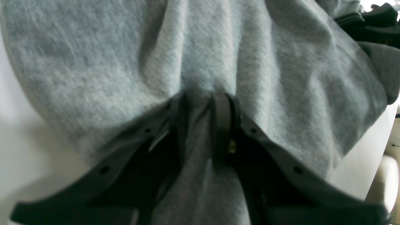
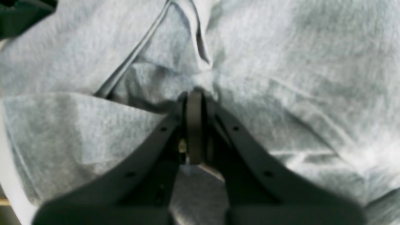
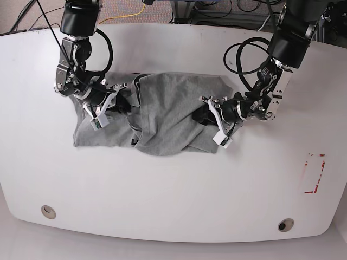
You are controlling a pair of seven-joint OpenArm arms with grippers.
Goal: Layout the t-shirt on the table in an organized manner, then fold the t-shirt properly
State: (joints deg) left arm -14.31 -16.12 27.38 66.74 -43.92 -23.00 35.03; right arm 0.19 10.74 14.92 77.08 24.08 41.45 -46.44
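On the table point(image 3: 173, 200), the left gripper's jaws pinch a fold of the crumpled t-shirt point(image 3: 168, 116) between them.

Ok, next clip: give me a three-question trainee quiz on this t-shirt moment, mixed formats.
1. True or false: the t-shirt lies flat and spread out on the table.
2. What is the left gripper closed on?
3. The red tape outline is: A) under the shirt, B) bare, away from the shirt, C) hidden by an arm.

Key: 1. False, it is bunched. 2. A fold of the grey t-shirt. 3. B.
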